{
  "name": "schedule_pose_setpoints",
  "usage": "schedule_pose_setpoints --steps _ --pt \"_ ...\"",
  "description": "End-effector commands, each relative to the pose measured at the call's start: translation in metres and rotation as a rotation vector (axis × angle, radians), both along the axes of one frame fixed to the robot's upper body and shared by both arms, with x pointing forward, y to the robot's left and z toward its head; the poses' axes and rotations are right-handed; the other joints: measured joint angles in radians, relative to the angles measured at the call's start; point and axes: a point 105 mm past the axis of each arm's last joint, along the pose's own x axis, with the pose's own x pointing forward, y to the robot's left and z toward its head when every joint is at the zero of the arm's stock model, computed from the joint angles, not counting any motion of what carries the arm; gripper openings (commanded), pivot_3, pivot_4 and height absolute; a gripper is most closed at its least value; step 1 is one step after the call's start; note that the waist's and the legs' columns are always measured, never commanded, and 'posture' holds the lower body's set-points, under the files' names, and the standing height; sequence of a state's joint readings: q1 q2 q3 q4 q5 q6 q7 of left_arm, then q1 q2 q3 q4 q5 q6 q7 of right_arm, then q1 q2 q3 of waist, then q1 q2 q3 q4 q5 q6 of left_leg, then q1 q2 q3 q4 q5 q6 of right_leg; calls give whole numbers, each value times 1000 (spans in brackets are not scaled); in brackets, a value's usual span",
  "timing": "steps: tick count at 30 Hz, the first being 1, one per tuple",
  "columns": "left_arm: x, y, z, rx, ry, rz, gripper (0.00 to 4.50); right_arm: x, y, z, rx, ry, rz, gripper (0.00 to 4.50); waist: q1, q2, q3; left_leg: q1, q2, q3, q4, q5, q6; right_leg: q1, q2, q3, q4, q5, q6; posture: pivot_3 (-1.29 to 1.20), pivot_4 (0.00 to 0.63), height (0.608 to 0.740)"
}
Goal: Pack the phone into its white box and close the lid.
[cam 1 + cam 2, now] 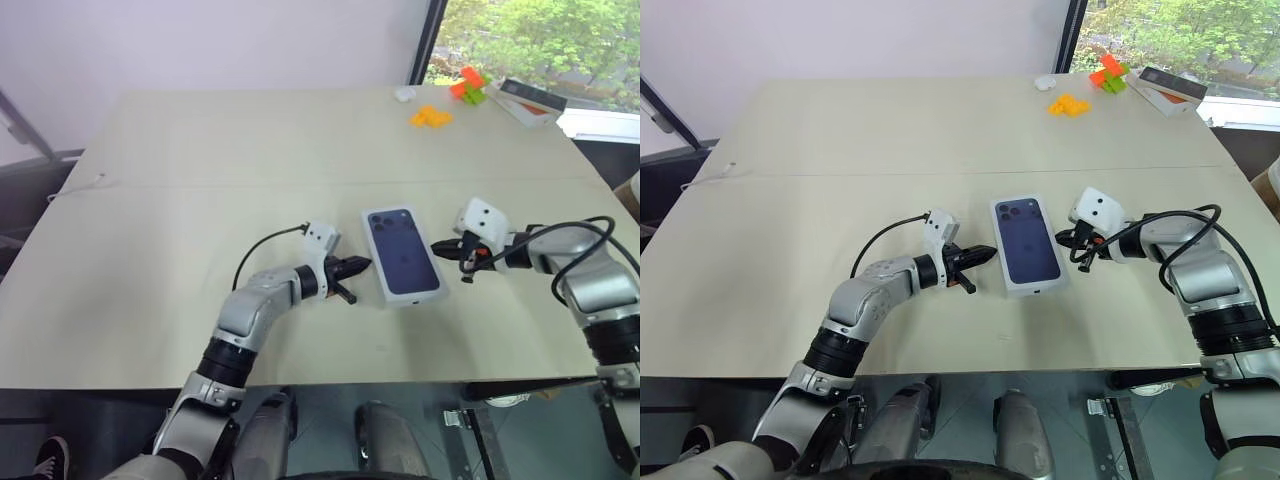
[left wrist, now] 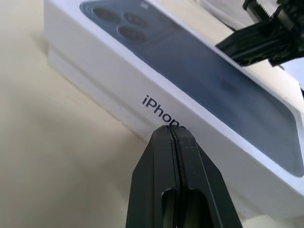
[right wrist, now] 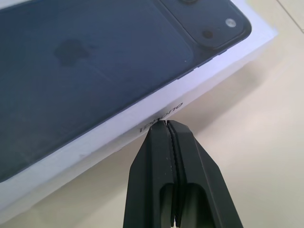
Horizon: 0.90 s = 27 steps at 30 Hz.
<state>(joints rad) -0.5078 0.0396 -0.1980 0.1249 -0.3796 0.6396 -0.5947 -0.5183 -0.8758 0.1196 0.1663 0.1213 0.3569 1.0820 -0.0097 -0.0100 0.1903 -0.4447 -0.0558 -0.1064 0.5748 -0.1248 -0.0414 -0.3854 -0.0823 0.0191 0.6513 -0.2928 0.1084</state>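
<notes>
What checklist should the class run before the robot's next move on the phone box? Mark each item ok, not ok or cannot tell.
1. Lid sits on the white box: ok.
2. Lid pressed fully down: not ok, a strip of the box shows below it.
3. Phone inside: cannot tell.
4. Left gripper shut, at the lid's left side: ok.
5. Right gripper shut, at the lid's right side: ok.
6. Table around the box free: ok.

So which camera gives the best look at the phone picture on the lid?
The right eye view: the whole lid shows from above, printed phone complete. The left eye view shows it much the same. Each wrist view catches one side and part of the print.
</notes>
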Motion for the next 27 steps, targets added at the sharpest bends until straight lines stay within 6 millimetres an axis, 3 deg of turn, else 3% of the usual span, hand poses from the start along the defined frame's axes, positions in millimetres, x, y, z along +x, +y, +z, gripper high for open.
schedule_pose_setpoints --steps 1,18,27 --pt "-3 -13 12 -20 -53 -47 0 3 2 11 -12 -59 23 39 0 0 0 0 0 0 0 0 0 0 0 0 0 0 1 0 150 740" --pt "8 1 8 -13 -48 15 0 -7 11 11 2 -30 58 39 -1 0 0 0 0 0 0 0 0 0 0 0 0 1 2 0 150 740" --pt "0 0 3 -6 -33 -2 0 -10 12 2 -42 -21 72 39 -1 0 0 0 0 0 0 0 0 0 0 0 0 1 2 0 150 740"
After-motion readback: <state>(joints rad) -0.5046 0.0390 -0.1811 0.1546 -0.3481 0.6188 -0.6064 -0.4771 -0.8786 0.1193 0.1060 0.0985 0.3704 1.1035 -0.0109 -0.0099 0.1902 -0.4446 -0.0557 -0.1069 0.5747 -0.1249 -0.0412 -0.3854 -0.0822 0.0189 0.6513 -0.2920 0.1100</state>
